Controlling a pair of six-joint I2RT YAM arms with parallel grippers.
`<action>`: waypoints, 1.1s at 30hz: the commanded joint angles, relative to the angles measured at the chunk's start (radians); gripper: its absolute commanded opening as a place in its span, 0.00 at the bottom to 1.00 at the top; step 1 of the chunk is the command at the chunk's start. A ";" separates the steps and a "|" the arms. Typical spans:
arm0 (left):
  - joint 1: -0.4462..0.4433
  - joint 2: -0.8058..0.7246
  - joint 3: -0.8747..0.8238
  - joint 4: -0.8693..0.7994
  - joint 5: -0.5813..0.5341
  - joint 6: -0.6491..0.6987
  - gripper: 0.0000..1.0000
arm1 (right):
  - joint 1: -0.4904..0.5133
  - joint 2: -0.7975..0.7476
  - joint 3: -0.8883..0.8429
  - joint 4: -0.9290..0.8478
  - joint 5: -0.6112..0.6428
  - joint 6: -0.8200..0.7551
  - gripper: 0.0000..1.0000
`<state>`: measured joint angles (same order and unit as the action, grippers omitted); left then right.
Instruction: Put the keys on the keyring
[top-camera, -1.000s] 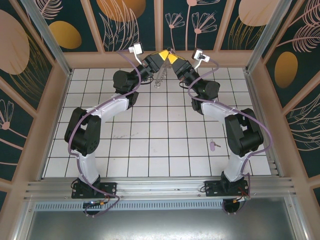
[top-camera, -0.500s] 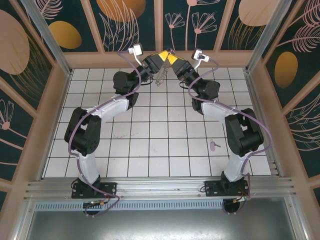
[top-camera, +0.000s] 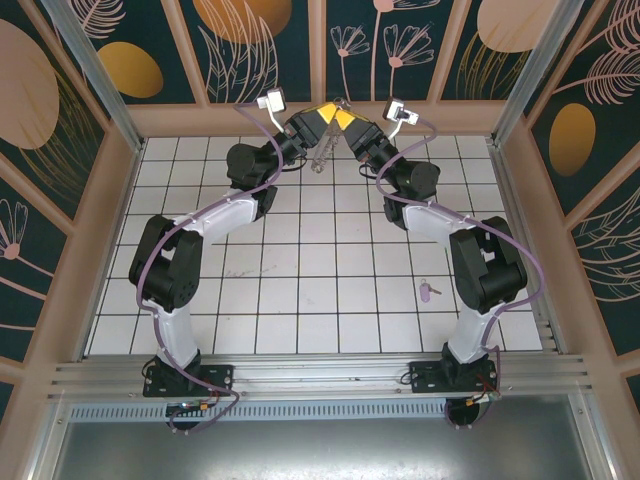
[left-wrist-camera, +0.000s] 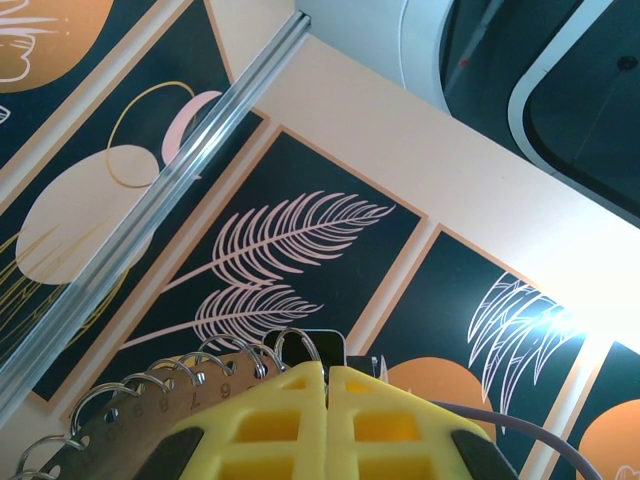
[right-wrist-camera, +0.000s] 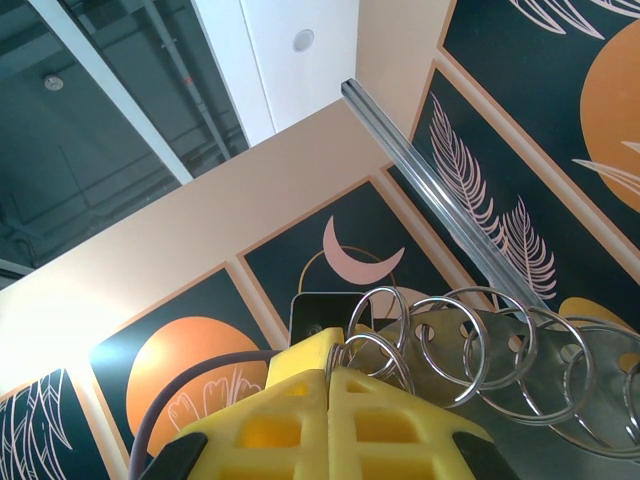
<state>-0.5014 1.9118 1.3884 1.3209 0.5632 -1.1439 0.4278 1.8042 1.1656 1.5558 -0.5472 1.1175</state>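
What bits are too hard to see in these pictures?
Top view: the key is too small to show its teeth.
Top view: the keyring is tiny and blurry.
Left wrist view: its strip runs off the bottom-left edge, behind the yellow fingers.
Right wrist view: the right edge cuts off its rings.

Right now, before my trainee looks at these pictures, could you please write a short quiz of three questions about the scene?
1. True or false: the lilac key lies on the tiled floor, beside the right arm.
2. Choose one. The left gripper and the right gripper are: A) both open; B) both shut; C) one open, one shut.
3. In a few words: where is the keyring?

Key
1. True.
2. B.
3. Lifted off the floor near the back wall, hanging just below the place where the two grippers meet.
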 joint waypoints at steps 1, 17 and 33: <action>-0.006 -0.018 -0.022 0.000 0.011 0.028 0.00 | 0.002 -0.019 0.008 0.161 -0.008 0.019 0.04; -0.006 -0.019 -0.026 -0.020 0.011 0.051 0.00 | 0.000 -0.023 0.005 0.159 -0.011 0.019 0.08; -0.006 -0.049 -0.050 -0.089 0.020 0.115 0.00 | -0.010 -0.065 -0.026 0.090 -0.031 -0.014 0.31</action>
<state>-0.5011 1.8950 1.3560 1.2697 0.5480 -1.0718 0.4236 1.8027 1.1431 1.5597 -0.5625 1.1244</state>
